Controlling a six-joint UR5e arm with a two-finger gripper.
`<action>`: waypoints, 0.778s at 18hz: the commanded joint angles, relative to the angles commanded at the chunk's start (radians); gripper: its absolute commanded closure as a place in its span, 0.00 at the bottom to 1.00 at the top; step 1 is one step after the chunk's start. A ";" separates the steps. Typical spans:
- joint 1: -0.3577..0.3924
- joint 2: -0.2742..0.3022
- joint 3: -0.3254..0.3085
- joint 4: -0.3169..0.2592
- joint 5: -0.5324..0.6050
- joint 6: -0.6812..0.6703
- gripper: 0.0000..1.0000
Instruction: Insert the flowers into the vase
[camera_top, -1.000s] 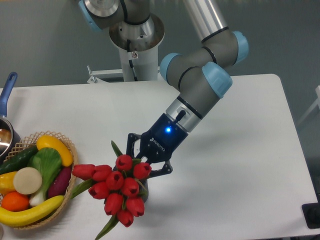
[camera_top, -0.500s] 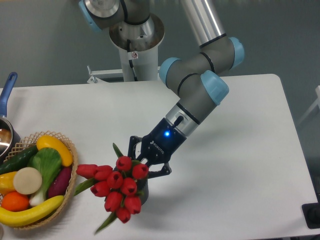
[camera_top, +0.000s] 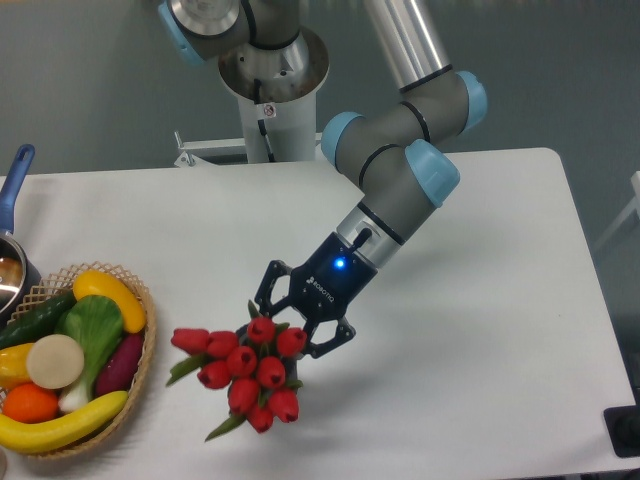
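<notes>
Gripper (camera_top: 288, 322): black two-finger unit with a lit blue indicator on its body, angled down and to the left from the grey and light-blue arm (camera_top: 400, 170). Its fingers are spread on either side of the stems at the top of the bunch. Whether the pads actually press on the stems cannot be told, as the buds cover the contact area.

Flowers (camera_top: 245, 368): a bunch of red tulip buds directly below and in front of the fingertips, fanning down and to the left, with narrow green leaves protruding at the lower left.

Vase (camera_top: 293, 379): only a small dark sliver shows just below the gripper, behind the right edge of the buds; the rest is hidden, so the stems' seating in it cannot be confirmed.

Wicker basket (camera_top: 140, 385) of toy vegetables: well to the left of the gripper, at the table (camera_top: 480, 330) edge. A blue-handled pot (camera_top: 14, 200) sits further left, behind the basket.
</notes>
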 joint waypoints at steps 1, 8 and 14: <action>0.006 0.003 -0.008 0.000 0.000 0.002 0.01; 0.087 0.041 -0.020 0.002 -0.003 0.008 0.00; 0.155 0.066 -0.015 -0.003 0.006 0.032 0.00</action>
